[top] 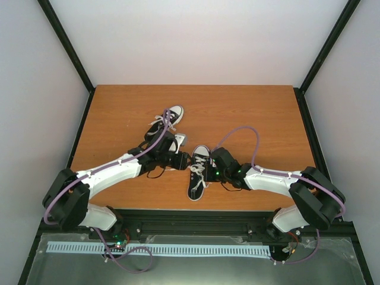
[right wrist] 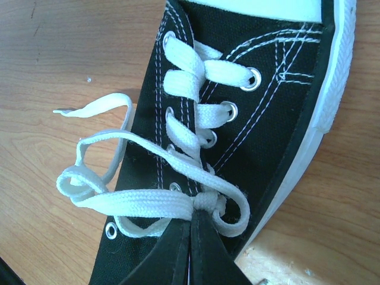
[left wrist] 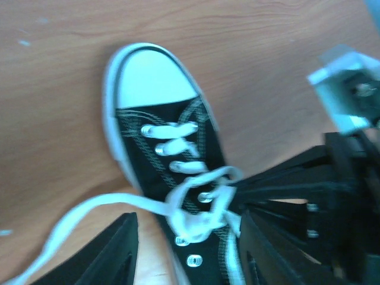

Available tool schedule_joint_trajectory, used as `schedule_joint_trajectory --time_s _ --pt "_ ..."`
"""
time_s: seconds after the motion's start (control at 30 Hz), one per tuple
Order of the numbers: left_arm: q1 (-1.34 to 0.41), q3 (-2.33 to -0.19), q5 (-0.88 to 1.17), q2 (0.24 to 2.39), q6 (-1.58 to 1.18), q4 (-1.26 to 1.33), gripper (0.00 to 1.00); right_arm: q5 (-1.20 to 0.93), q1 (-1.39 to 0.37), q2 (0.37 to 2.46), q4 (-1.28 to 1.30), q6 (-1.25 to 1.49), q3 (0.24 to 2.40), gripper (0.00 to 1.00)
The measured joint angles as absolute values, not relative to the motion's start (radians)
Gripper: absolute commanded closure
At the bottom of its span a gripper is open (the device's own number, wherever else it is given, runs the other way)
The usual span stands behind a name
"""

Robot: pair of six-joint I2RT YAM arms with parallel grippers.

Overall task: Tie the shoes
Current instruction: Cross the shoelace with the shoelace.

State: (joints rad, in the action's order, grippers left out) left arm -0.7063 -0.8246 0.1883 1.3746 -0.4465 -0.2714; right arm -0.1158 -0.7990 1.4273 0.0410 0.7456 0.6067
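Observation:
Two black sneakers with white toe caps lie on the wooden table. One shoe (top: 199, 172) lies in the middle with its toe pointing away; the other shoe (top: 168, 120) lies behind it to the left. My right gripper (top: 209, 169) (right wrist: 202, 217) is shut on the middle shoe's white lace (right wrist: 148, 205), right at the knot over the eyelets. A loose loop of lace hangs off to the left in the right wrist view. My left gripper (top: 185, 159) (left wrist: 190, 255) is open, with its fingers (left wrist: 113, 255) on either side of the same shoe (left wrist: 172, 148) near its lace tangle (left wrist: 199, 217).
The table's near edge and a black rail (top: 196, 217) run just behind the middle shoe's heel. Black frame posts stand at the table's far corners. The left arm (top: 119, 169) crosses in front of the far shoe.

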Motion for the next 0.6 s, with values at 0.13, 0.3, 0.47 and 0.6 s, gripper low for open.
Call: schedule_joint_trajectory --time_s 0.13,0.3,0.47,0.6 --pt "-0.707 -0.827 0.323 1.415 -0.434 -0.230 0.67 -0.116 -0.799 1.427 0.037 0.746 0.604 0.97" --pt "-0.707 -0.839 0.396 1.502 -0.429 -0.233 0.67 -0.116 -0.799 1.427 0.033 0.746 0.603 0.97" --pt "-0.707 -0.845 0.417 1.531 -0.429 -0.235 0.68 -0.116 -0.799 1.427 0.031 0.746 0.601 0.97" --pt "-0.707 -0.857 0.421 1.539 -0.423 -0.234 0.72 -0.117 -0.799 1.427 0.029 0.746 0.600 0.97"
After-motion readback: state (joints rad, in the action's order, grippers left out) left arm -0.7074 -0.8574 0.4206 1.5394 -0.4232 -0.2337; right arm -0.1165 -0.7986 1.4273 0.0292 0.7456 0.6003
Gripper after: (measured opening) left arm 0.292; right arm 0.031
